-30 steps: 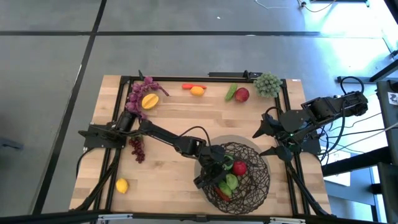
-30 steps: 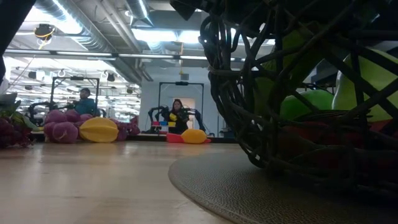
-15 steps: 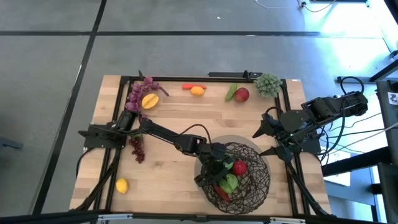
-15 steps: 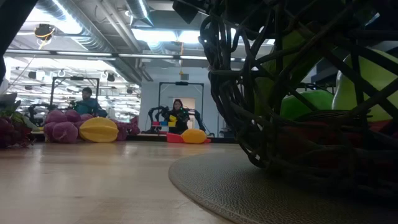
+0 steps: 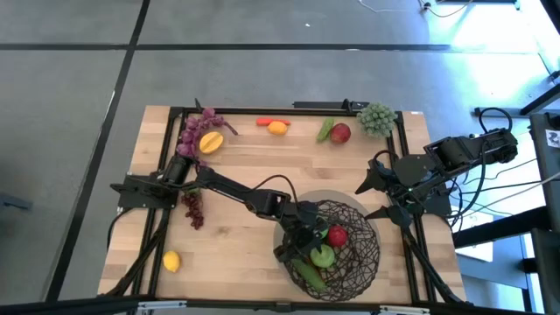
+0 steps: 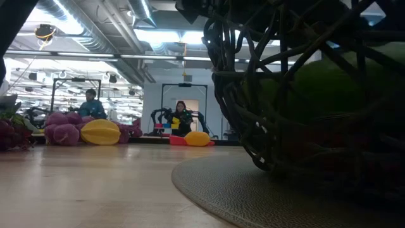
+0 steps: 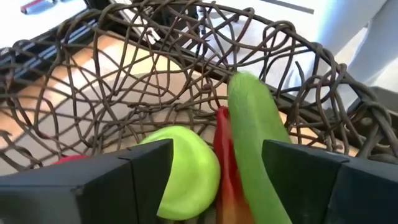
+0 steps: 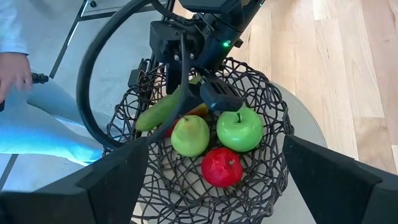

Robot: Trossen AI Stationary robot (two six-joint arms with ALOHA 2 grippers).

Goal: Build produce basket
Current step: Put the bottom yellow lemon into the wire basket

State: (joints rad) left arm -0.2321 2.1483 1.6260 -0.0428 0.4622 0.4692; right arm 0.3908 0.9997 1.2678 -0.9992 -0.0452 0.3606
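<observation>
Basket [image 5: 350,254]: on round mat, near table's front edge.
Left gripper [image 8: 196,87]: inside basket, fingers spread, nothing held.
Right gripper [image 5: 374,194]: just beside basket's far right, fingers apart, empty.
Cucumber [image 7: 255,143], chili [image 7: 225,155], apples [image 8: 239,129]: in basket.

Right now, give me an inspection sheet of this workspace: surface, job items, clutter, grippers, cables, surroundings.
Surface: wooden table, round mat under basket.
Job's things: basket holds a green apple, a green pear, a red apple, a cucumber and a red chili. Outside it: lemon, dark grapes, green grapes, more produce along the far edge.
Clutter: nothing seen.
Grippers: left gripper open over the basket, holding nothing; right gripper open at the right edge.
Cables: black cable looping off the left arm.
Surroundings: people far behind; a hand nearby.
</observation>
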